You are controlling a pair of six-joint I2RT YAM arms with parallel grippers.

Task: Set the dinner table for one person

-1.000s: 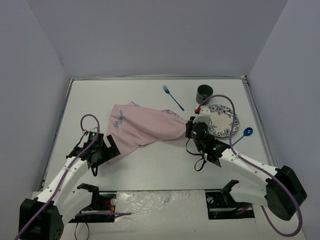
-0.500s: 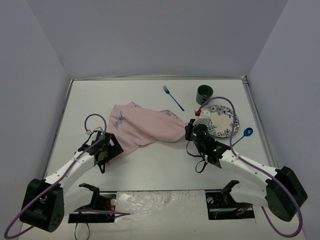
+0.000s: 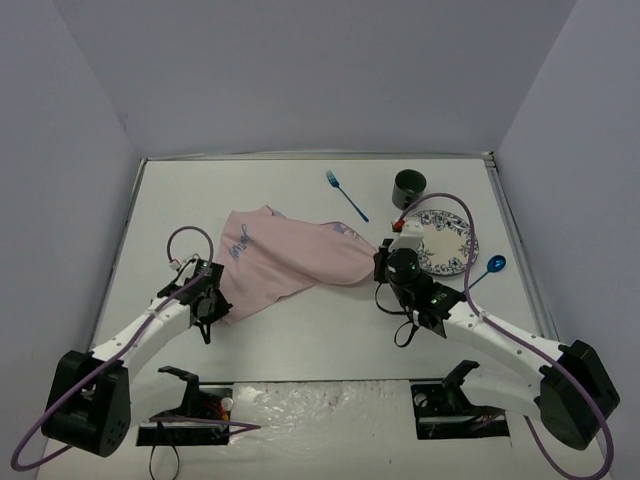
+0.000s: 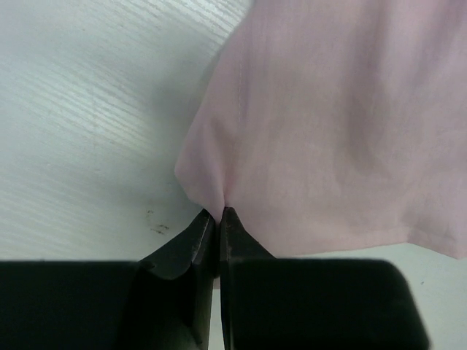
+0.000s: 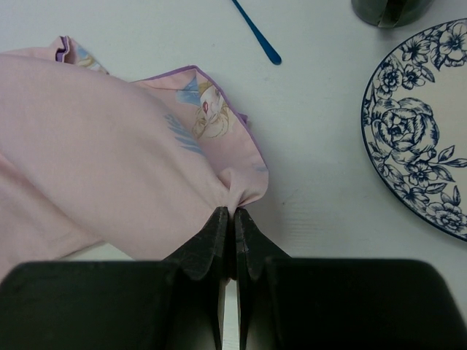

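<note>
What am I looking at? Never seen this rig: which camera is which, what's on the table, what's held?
Two robot arms bolted at the near edge of a white table. The wide picture comes from a fixed camera above and behind them; the two close-ups come from a camera on each wrist. On the table: a pink embroidered cloth, a blue fork, a dark cup, a blue-flowered plate and a blue spoon. The left gripper pinches the cloth's near-left edge; the right gripper pinches its right end, beside the plate.
</note>
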